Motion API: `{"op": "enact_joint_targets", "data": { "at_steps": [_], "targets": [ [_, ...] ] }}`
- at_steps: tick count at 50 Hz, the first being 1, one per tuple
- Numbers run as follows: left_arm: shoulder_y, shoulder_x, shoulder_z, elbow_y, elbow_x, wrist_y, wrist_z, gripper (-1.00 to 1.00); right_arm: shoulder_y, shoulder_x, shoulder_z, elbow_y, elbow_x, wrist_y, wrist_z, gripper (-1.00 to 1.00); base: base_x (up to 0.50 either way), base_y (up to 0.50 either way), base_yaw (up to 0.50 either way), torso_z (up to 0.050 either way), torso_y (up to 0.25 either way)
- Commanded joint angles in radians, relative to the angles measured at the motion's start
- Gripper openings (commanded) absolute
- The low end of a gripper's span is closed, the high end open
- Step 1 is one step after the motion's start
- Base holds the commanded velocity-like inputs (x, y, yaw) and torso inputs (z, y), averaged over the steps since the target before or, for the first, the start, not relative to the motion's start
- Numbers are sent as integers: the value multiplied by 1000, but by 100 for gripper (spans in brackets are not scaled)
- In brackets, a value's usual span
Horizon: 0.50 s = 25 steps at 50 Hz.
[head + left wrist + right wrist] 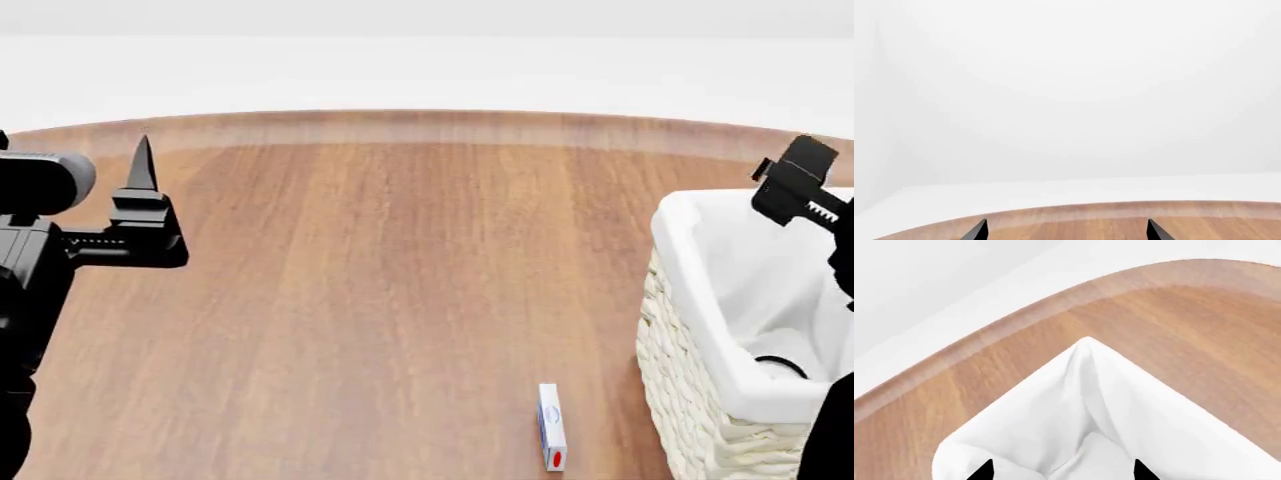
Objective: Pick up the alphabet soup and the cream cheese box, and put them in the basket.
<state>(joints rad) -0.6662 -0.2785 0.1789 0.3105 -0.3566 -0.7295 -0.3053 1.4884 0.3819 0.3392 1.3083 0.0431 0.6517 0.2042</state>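
The cream cheese box (551,427), small and white with blue and red marks, lies on the wooden table near its front edge, just left of the basket (681,330). My right gripper (1062,471) hangs open over the basket's white liner (1081,405) with nothing between its fingers. Far to the left, my left gripper (1067,232) stands open and empty over bare wood, and one of its fingers (140,165) points up in the head view. The alphabet soup is not in view as such; only a dark curved edge (778,366) shows inside the basket, and I cannot tell what it is.
The round wooden table (400,260) ends in a curved far edge (400,118) against a white floor. The basket stands at the table's right side, partly cut off by the head view's edge. My right arm (834,250) crosses above it.
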Motion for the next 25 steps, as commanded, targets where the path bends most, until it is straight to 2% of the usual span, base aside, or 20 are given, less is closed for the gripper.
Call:
{"op": "enact_joint_targets", "data": {
  "at_steps": [1,6,10,17,20,25],
  "targets": [
    [-1,-3,-3,-6,-6,4,-2,100,135,-62,-85,-40,-93,20,-100,100,0,0,0,0,0],
    [-1,-4,-1,-8,-6,7,-2,100,88,-142,-154,-340,-96,183,-239,100,0,0,0,0,0],
    [-5,-3,0,-10,-7,6,-4,100,67,-190,-211,-393,-96,209,-316,100,0,0,0,0,0],
    [-2,-2,10,-3,-7,5,-8,100,92,-264,-272,-196,-93,74,-385,100,0,0,0,0,0],
    [-3,-3,11,-3,-8,3,-9,100,146,-297,-288,-11,-96,-46,-389,100,0,0,0,0,0],
    [1,-2,13,0,-10,5,-11,100,119,-330,-304,0,-90,-62,-382,100,0,0,0,0,0]
  ]
}}
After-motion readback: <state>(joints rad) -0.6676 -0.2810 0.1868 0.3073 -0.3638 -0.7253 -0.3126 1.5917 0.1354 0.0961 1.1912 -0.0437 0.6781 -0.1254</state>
